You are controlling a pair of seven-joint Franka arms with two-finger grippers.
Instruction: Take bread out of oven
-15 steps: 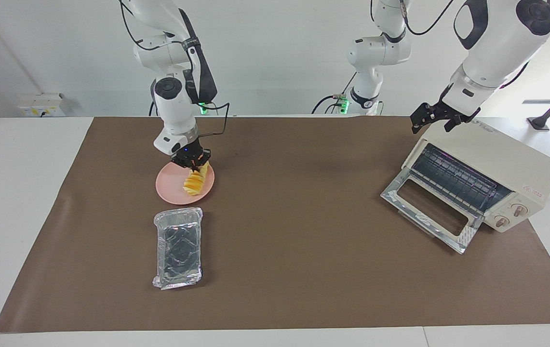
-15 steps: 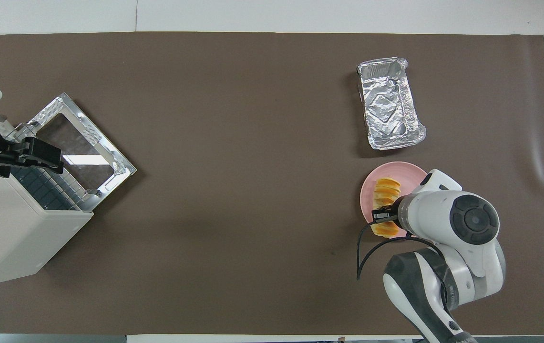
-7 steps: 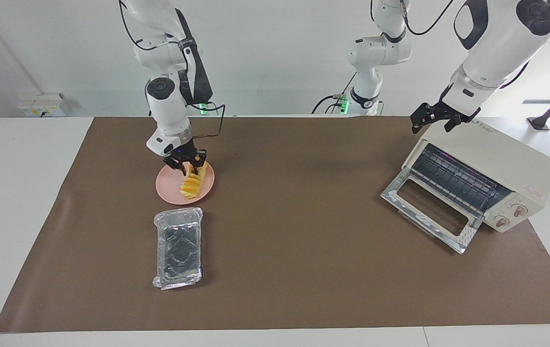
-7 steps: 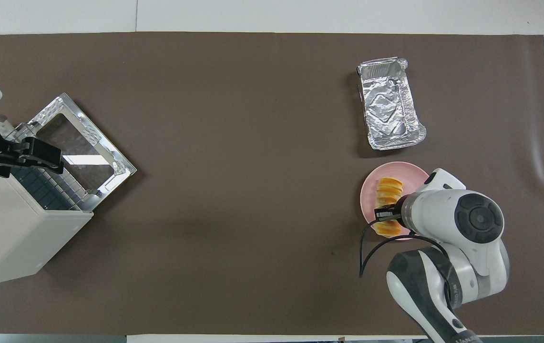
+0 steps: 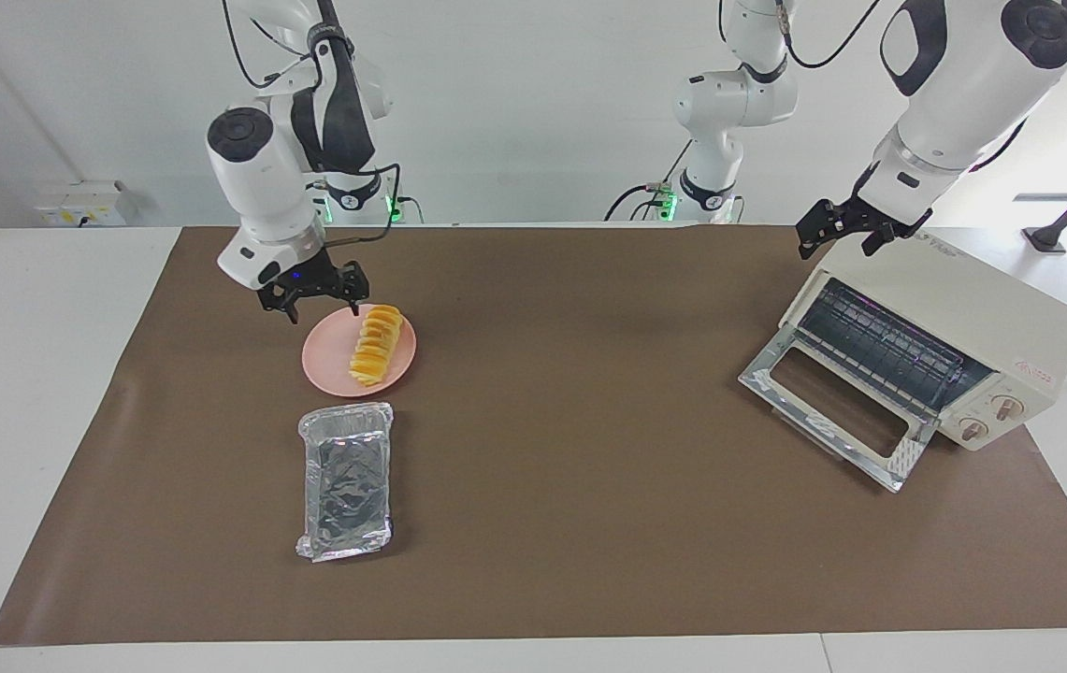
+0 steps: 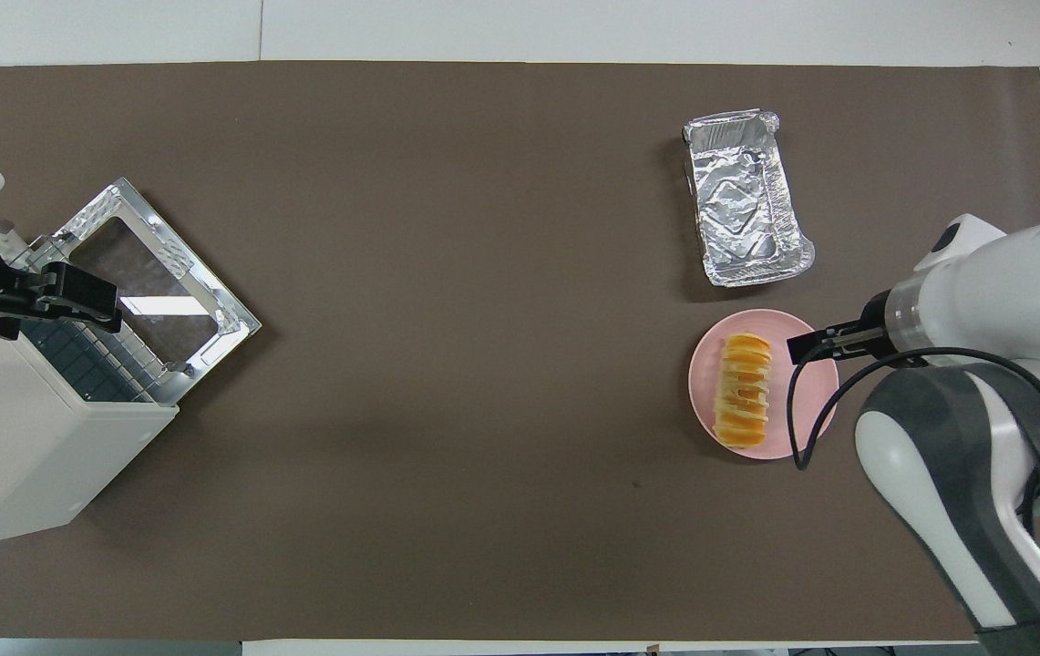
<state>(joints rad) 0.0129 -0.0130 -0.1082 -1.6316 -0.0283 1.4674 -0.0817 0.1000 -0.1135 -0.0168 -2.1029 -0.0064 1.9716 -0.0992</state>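
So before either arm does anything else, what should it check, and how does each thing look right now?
1. Bread out of the oven: ok, it lies on the pink plate.
2. Right gripper free of the bread: ok, open and raised above the plate's edge.
3. Bread resting fully on the plate: ok.
4. Oven rack bare: ok, nothing shows on it.
5. Oven door shut: not ok, it hangs open.
6. Left gripper waiting over the oven's top, open: ok.
7. Foil tray out of the way: ok, it sits apart from the plate, farther from the robots.

The bread (image 5: 376,345) lies on the plate (image 5: 327,366), with the foil tray (image 5: 347,480) farther from the robots.
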